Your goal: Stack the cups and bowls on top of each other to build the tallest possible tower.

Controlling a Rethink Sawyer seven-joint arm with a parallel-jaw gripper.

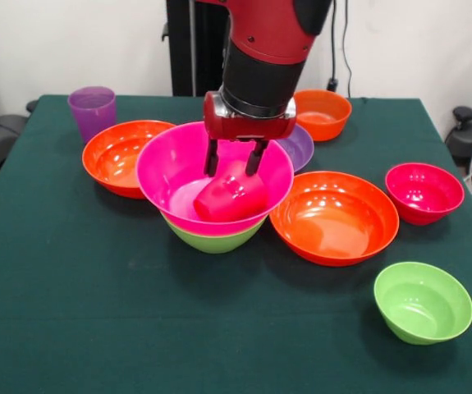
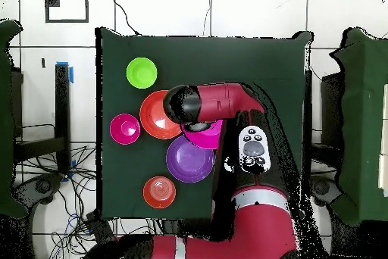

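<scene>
The tower is a wide hot pink bowl (image 1: pixel 178 176) nested in a lime green bowl (image 1: pixel 215 236) at the table's middle. A red-pink cup (image 1: pixel 229 199) lies tilted inside the pink bowl, mouth toward the upper right. My gripper (image 1: pixel 234 158) reaches down into the bowl, its fingers (image 1: pixel 211 156) pressed against both sides of the cup's upper end. In the overhead view the arm hides the gripper and most of the pink bowl (image 2: pixel 209 135). A purple cup (image 1: pixel 92 111) stands upright at the far left.
An orange bowl (image 1: pixel 119 156) touches the tower's left side. A large orange bowl (image 1: pixel 334 217) sits to its right, a purple bowl (image 1: pixel 300 148) and a small orange bowl (image 1: pixel 323 113) behind. A red-pink bowl (image 1: pixel 424 191) and a lime green bowl (image 1: pixel 423 302) stand at the right.
</scene>
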